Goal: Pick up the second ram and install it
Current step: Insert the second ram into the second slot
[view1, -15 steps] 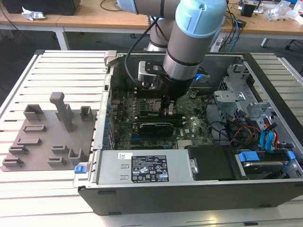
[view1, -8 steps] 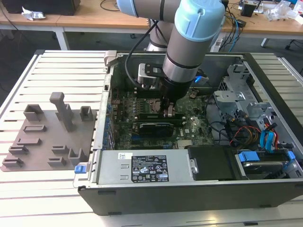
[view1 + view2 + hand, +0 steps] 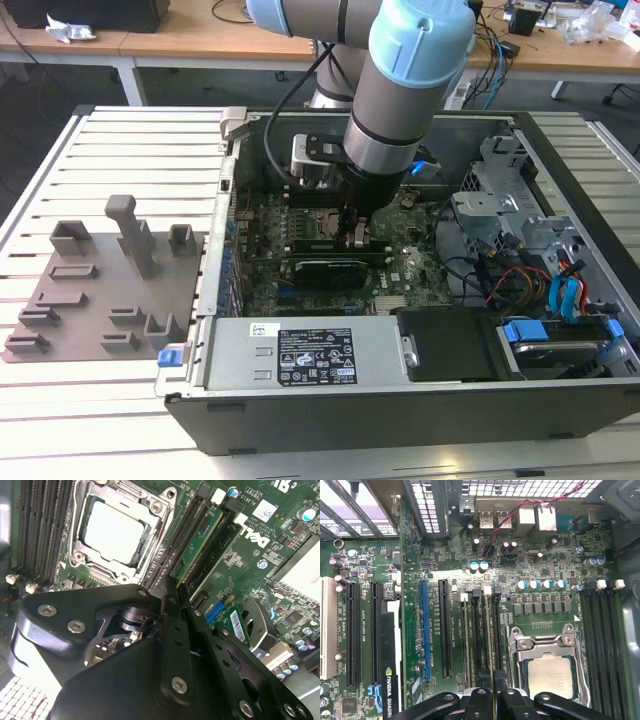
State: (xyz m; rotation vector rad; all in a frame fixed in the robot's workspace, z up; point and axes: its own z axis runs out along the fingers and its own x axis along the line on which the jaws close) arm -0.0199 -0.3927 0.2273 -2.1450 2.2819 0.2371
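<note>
The second ram is a thin green stick standing on edge in a memory slot beside the processor socket. In the first wrist view the second ram runs as a narrow line straight in between my black fingers. My gripper reaches down into the open computer case, low over the motherboard. In both wrist views the gripper has its two fingers drawn together on the stick's near end.
Empty memory slots lie on the socket's other side. A graphics card sits just in front of the gripper. The power supply and drive bays with cables crowd the case. A grey holder plate lies at the exterior view's left.
</note>
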